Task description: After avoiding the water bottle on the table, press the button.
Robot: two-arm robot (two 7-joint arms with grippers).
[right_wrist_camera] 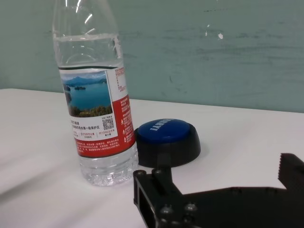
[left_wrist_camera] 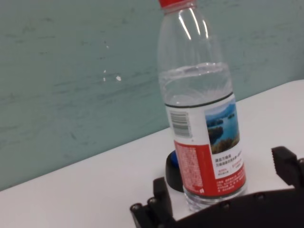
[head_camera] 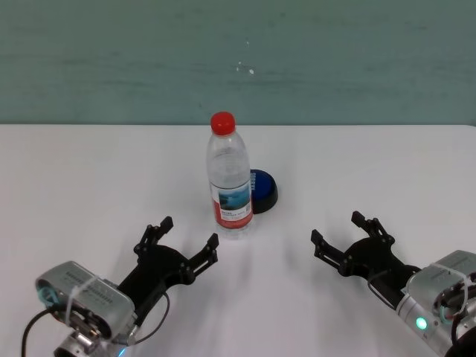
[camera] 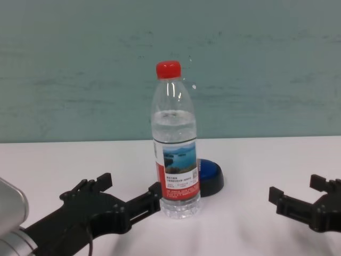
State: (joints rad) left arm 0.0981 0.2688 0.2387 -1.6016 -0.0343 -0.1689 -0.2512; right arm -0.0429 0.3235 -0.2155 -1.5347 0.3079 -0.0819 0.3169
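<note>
The water bottle (head_camera: 229, 178) stands upright at the middle of the white table (head_camera: 89, 178), clear with a red cap and a red-and-white label with a lake picture. It also shows in the left wrist view (left_wrist_camera: 204, 118), the right wrist view (right_wrist_camera: 95, 109) and the chest view (camera: 176, 149). The blue button (head_camera: 262, 189) on its black base sits just behind and to the right of the bottle, partly hidden by it; the right wrist view (right_wrist_camera: 166, 135) shows it best. My left gripper (head_camera: 186, 234) is open, near-left of the bottle. My right gripper (head_camera: 338, 230) is open, near-right of it.
A teal wall (head_camera: 238, 59) rises behind the table's far edge. Bare white tabletop lies to either side of the bottle and between the two grippers.
</note>
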